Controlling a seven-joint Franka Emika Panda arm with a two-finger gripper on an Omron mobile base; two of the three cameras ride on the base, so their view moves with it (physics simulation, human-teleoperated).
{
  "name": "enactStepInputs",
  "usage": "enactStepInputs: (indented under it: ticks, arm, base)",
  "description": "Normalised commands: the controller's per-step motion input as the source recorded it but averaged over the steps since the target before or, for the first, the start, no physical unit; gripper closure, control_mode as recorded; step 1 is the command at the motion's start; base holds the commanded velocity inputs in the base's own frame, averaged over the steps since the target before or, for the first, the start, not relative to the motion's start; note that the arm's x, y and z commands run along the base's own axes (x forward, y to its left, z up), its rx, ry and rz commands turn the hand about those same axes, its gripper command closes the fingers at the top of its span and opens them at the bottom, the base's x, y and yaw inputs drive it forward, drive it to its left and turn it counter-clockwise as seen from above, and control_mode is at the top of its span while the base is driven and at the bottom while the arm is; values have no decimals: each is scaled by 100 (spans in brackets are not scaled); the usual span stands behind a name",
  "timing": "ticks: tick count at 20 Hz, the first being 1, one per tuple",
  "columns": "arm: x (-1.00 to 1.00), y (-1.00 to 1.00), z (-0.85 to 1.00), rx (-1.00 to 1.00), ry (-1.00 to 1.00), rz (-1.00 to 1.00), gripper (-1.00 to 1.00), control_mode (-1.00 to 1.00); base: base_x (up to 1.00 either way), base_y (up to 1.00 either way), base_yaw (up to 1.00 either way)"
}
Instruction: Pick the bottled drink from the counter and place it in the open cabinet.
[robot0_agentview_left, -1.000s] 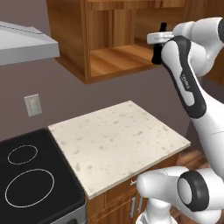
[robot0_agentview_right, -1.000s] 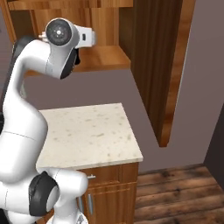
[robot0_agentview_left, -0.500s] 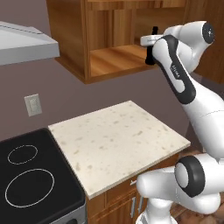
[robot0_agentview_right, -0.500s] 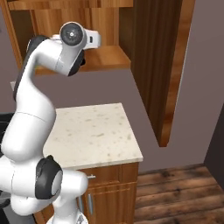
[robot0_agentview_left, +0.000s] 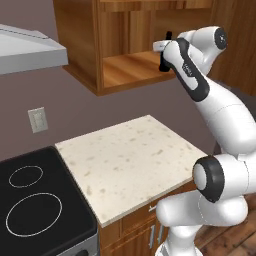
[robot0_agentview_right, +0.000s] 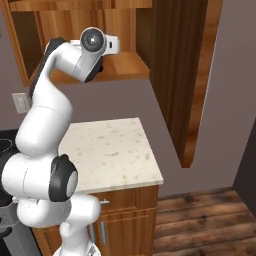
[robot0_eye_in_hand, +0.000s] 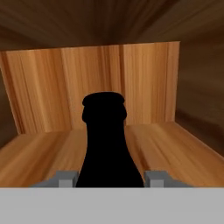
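My gripper (robot0_agentview_left: 164, 52) is shut on the bottled drink (robot0_agentview_left: 162, 64), a small black bottle held at the front right of the open cabinet (robot0_agentview_left: 127, 70). In the hand view the bottle's black neck and cap (robot0_eye_in_hand: 105, 140) rise between the two fingertips of the gripper (robot0_eye_in_hand: 112, 179), just above the cabinet's wooden shelf floor (robot0_eye_in_hand: 43, 157) with its back wall ahead. From the right base view the cabinet (robot0_agentview_right: 125, 62) shows behind my upper arm, which hides most of the bottle. The counter is in view.
A small speckled top (robot0_agentview_left: 130, 160) lies below the cabinet beside the black stove (robot0_agentview_left: 35, 210). A grey range hood (robot0_agentview_left: 30, 52) hangs at left, above a wall outlet (robot0_agentview_left: 37, 120). A tall wooden panel (robot0_agentview_right: 185, 75) stands right of the cabinet.
The arm has swung left and forward, carrying the bottle from beside the cabinet's right edge to just inside its opening. The grip has stayed shut.
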Motion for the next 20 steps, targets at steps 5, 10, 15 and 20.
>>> enactStepInputs:
  ticks: [5,10,15,20]
  arm:
    - [67,6,0,0,1,0,100,-100]
    - [63,9,-2,0,4,0,100,-100]
    - [67,13,-13,0,5,0,100,-100]
    - [57,8,-24,0,2,0,100,-100]
  base:
    - [0,0,0]
    - [0,0,0]
    - [0,0,0]
    - [0,0,0]
